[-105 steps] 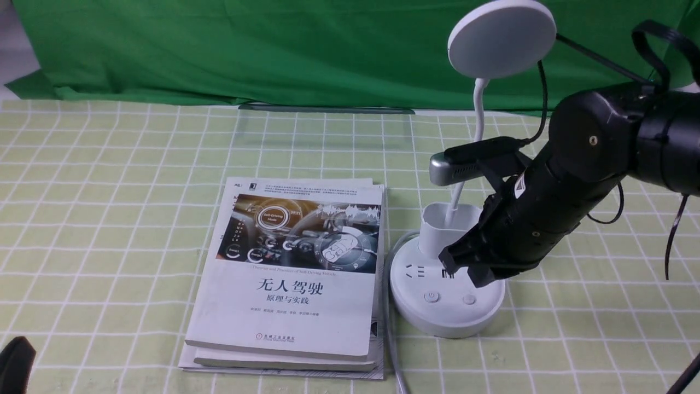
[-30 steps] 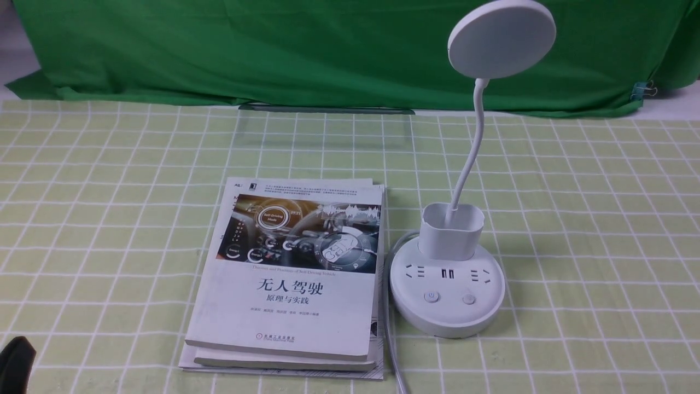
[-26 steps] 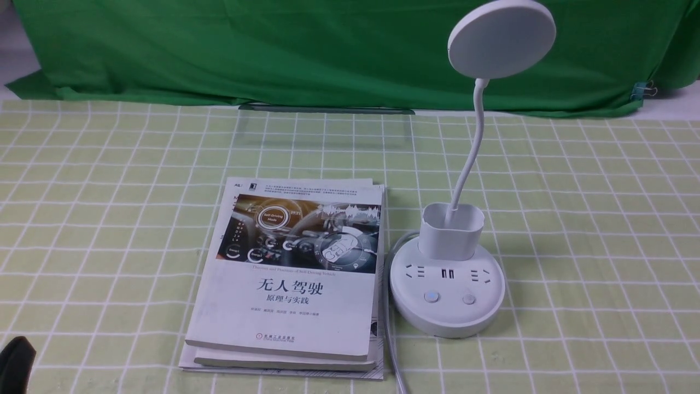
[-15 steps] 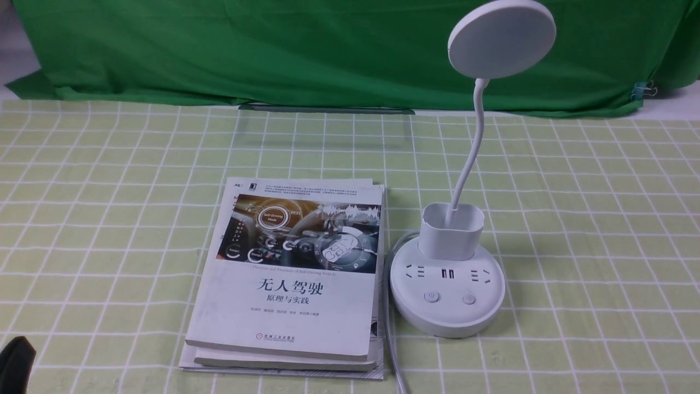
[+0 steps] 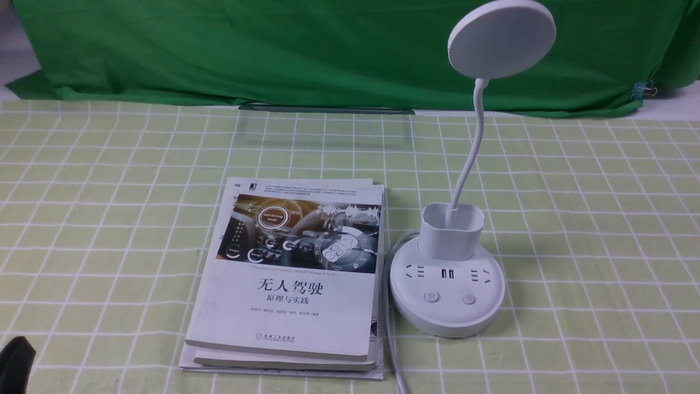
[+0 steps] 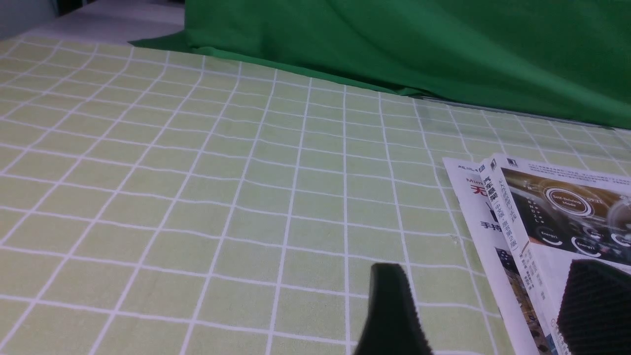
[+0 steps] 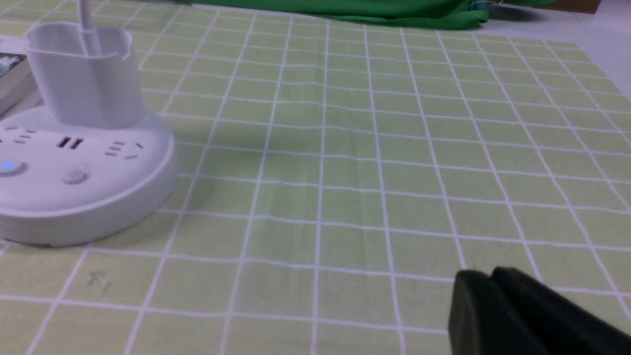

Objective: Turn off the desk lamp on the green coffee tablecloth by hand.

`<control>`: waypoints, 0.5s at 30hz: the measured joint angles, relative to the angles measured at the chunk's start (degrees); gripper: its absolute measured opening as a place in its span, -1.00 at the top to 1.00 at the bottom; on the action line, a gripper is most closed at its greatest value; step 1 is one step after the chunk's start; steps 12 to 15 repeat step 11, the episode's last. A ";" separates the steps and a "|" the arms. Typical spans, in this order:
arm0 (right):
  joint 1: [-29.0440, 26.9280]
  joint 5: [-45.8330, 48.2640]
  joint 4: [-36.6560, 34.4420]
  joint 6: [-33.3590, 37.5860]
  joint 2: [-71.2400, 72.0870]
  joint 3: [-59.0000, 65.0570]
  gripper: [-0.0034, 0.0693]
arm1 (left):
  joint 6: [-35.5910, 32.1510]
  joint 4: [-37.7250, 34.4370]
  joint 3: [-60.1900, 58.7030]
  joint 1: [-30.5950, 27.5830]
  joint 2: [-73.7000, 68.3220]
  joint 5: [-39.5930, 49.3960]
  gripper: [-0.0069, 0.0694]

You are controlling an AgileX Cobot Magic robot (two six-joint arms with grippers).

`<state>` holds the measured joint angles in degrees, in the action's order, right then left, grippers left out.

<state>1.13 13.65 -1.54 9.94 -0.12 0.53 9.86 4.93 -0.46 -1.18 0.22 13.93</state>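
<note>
lamp: desk lamp upright on the green coffee tablecloth, touching right of book stack
right gripper: jaws pressed together, well off lamp base
left gripper: jaws apart, holding nothing
press: judged done; if not, tap button squarely

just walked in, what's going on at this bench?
Nothing is being handled right now. The desk lamp stands on the green coffee tablecloth beside a stack of books, and no arm is near it. The right gripper sits low over bare cloth, jaws together; the left gripper is open by the books. A blue light glows on one base button; the head does not look lit.
</note>
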 joint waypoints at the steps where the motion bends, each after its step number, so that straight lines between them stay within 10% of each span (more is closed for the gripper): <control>1: 0.00 0.00 0.00 0.00 0.00 0.00 0.61 | 0.00 0.00 0.00 0.00 0.00 0.00 -0.26; 15: 0.06 0.00 0.00 0.00 0.00 0.00 0.56 | 0.00 0.00 0.00 0.00 0.00 0.00 -0.26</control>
